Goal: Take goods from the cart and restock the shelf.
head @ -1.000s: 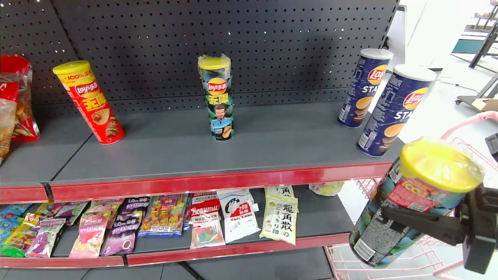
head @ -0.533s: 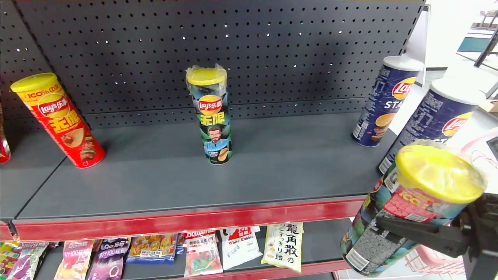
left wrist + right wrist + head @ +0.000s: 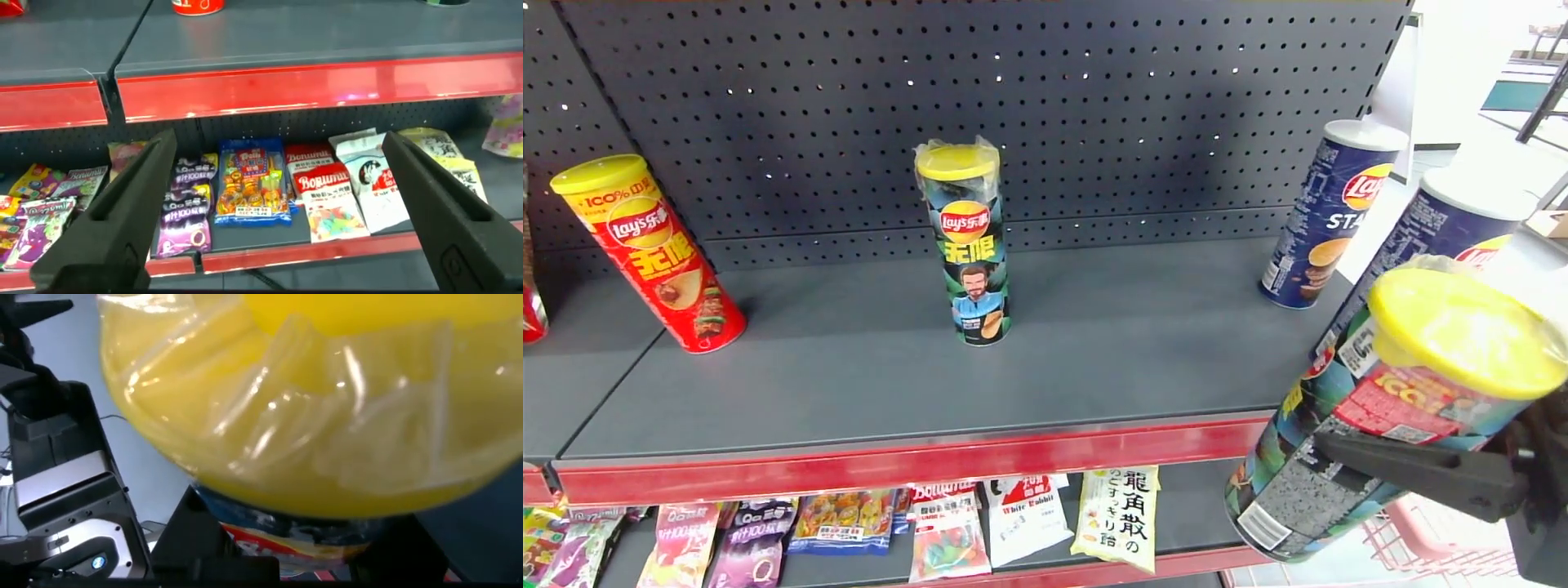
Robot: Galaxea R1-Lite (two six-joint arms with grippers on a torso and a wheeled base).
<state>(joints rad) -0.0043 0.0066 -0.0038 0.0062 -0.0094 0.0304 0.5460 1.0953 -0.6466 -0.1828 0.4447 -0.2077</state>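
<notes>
My right gripper point(image 3: 1429, 482) is shut on a chips can point(image 3: 1380, 408) with a yellow lid and blue-green wrap, held tilted off the shelf's right end, in front of the shelf point(image 3: 1094, 359). The can's plastic-wrapped yellow lid point(image 3: 327, 400) looms close in the right wrist view. On the upper shelf stand a matching can point(image 3: 968, 241) in the middle, a leaning red can point(image 3: 654, 253) at the left, and two dark blue cans point(image 3: 1331, 212) at the right. My left gripper point(image 3: 274, 208) is open, facing the lower shelf's snack bags point(image 3: 253, 180).
Snack bags point(image 3: 947, 531) lie in a row on the lower shelf. A pink wire cart point(image 3: 1421, 547) sits at the lower right, below the held can. A pegboard wall point(image 3: 1013, 98) backs the shelf. Bare shelf surface lies between the middle can and the blue cans.
The head camera shifted up and toward the upper shelf a second ago, so the whole scene moved. Over the last half second the held can rose slightly.
</notes>
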